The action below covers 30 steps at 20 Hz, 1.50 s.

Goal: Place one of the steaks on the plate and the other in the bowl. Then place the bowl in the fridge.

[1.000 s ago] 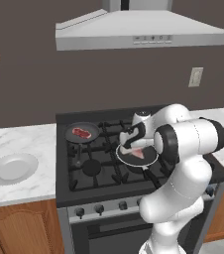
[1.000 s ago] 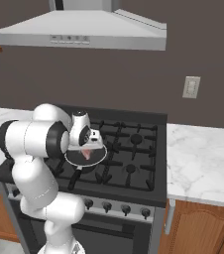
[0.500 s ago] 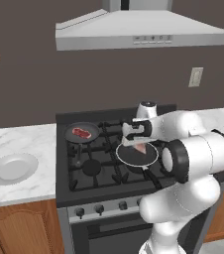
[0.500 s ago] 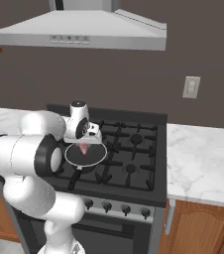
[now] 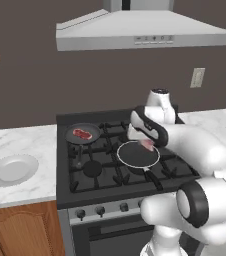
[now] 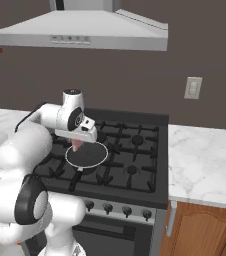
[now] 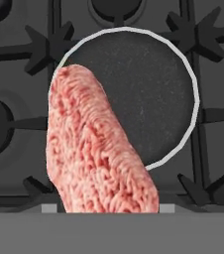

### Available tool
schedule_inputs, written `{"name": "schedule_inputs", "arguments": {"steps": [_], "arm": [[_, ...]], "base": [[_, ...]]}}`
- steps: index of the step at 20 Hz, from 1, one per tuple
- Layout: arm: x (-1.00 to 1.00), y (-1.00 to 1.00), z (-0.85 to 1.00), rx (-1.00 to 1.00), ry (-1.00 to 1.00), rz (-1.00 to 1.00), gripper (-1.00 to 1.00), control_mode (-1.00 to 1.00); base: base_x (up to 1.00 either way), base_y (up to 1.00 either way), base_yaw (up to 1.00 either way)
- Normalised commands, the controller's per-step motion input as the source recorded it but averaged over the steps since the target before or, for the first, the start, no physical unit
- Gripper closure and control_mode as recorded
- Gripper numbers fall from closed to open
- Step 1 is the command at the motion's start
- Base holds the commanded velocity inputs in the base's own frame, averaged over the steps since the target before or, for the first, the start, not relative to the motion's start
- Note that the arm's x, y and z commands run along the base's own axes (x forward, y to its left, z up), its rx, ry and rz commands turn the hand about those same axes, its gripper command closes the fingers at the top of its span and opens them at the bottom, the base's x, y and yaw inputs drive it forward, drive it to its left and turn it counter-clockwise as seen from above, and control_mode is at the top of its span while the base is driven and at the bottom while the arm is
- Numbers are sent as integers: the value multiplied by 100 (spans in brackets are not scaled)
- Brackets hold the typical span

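My gripper (image 5: 146, 141) is shut on the paler salmon-pink steak (image 5: 148, 144), which hangs just above an empty dark frying pan (image 5: 135, 156) on the stove's middle burners. From the right base view, that steak (image 6: 77, 145) dangles under the gripper (image 6: 78, 141) over the pan (image 6: 87, 155). In the hand view the pink steak (image 7: 94, 154) stretches up from the bottom across the pan's (image 7: 153, 89) left half. The dark red steak (image 5: 82, 133) lies in a second pan (image 5: 83, 135) at the back left burner. The white plate (image 5: 12, 169) sits bare on the left counter. The bowl and the fridge are out of view.
The black gas stove (image 5: 107, 177) has raised grates and front knobs. A range hood (image 5: 145, 32) hangs overhead. Marble counters flank the stove on the left (image 5: 15, 142) and right (image 6: 200, 160). My own arm's elbow bulks over the stove's front right.
The hand has lifted the pale steak slightly off the pan and shifted a little right. The arm's elbow has swung toward the cameras.
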Motion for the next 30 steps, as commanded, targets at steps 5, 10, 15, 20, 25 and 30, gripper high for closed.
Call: {"name": "schedule_inputs", "arguments": {"steps": [5, 10, 15, 20, 25, 30], "arm": [[-59, 8, 35, 8, 1, -13, 100, -100], [-24, 27, 11, 0, 6, -16, 100, -100], [-11, 39, 14, -7, 9, -5, 100, -100], [0, 1, 0, -1, 4, 0, 100, -100], [0, 12, 0, 0, 0, 0, 100, -100], [0, 15, -1, 0, 0, 0, 100, 100]], "base": [[0, 0, 0], [0, 0, 0], [0, 0, 0], [0, 0, 0], [0, 0, 0], [0, 41, -1]]}}
